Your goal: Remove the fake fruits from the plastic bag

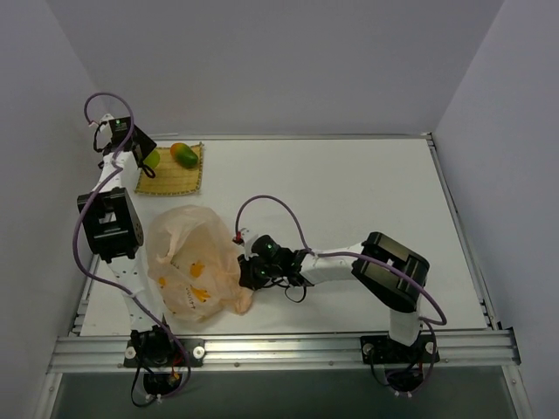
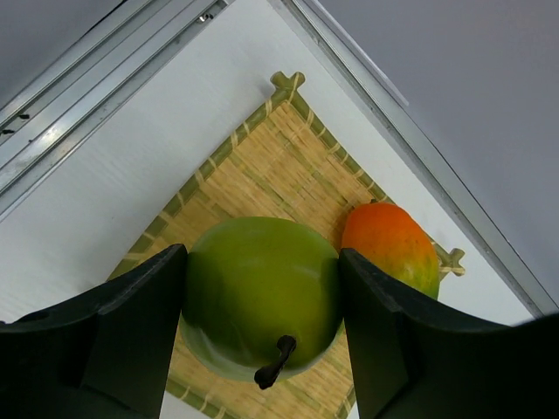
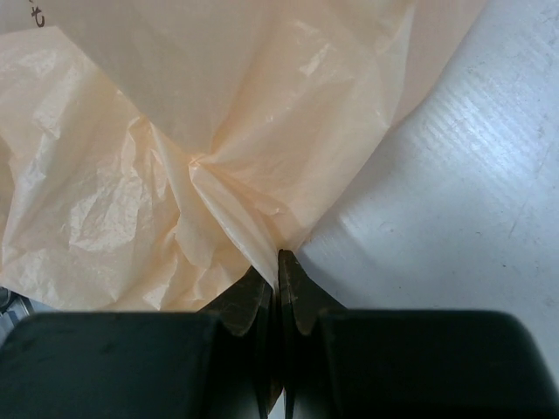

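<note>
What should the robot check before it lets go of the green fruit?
1. The green fruit is held between the left gripper fingers: ok.
2. The fruit is over the woven mat: ok.
3. The fruit is already resting on the mat: cannot tell.
4. The mango lies on the mat, with a gap to the green fruit in the top view: ok.
5. The right gripper is pinching the plastic bag: ok.
6. Another fruit is inside the bag: cannot tell.
</note>
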`<state>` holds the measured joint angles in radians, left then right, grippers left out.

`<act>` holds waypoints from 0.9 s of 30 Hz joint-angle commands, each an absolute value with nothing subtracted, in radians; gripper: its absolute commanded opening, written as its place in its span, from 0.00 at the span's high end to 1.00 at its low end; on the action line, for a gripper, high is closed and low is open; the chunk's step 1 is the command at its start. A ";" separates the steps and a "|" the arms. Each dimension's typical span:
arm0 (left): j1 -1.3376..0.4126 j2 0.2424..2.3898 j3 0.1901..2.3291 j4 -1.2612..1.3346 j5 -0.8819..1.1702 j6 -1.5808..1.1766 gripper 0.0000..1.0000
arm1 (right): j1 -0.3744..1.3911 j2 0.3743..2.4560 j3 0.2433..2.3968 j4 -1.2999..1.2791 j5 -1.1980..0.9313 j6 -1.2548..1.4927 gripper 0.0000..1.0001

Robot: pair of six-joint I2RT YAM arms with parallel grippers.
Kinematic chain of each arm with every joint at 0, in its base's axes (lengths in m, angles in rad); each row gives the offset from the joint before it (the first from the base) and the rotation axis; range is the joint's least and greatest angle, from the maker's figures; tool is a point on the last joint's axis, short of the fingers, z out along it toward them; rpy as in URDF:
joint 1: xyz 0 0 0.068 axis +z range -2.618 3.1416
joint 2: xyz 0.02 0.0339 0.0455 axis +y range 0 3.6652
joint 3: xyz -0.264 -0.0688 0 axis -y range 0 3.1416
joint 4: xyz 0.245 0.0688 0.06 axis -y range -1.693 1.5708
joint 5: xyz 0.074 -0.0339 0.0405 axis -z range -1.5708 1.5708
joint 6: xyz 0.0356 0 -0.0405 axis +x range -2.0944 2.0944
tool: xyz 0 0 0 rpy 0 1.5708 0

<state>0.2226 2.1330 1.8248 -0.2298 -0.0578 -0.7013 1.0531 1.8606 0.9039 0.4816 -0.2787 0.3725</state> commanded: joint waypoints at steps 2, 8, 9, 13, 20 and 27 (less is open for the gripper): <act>0.229 2.195 1.963 -0.160 -0.018 -0.640 0.78 | 1.035 1.824 0.885 0.419 -0.265 0.345 1.00; 0.227 2.292 2.037 -0.134 0.000 -0.609 0.73 | 1.016 1.821 0.897 0.414 -0.261 0.345 1.00; 0.227 2.301 2.042 -0.132 0.000 -0.609 0.72 | 1.009 1.821 0.902 0.408 -0.255 0.345 1.00; 0.229 2.347 2.052 -0.117 -0.006 -0.615 0.56 | 0.999 1.816 0.923 0.373 -0.230 0.345 1.00; 0.233 2.275 1.990 -0.080 -0.002 -0.644 0.07 | 0.997 1.828 0.957 0.371 -0.215 0.351 1.00; 0.233 1.928 1.801 -0.054 0.000 -0.689 0.05 | 0.993 1.841 1.003 0.373 -0.209 0.310 1.00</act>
<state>0.2245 2.1838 1.8091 -0.1162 0.0044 -0.6540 1.0012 1.8496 0.9539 0.3893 -0.2333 0.3443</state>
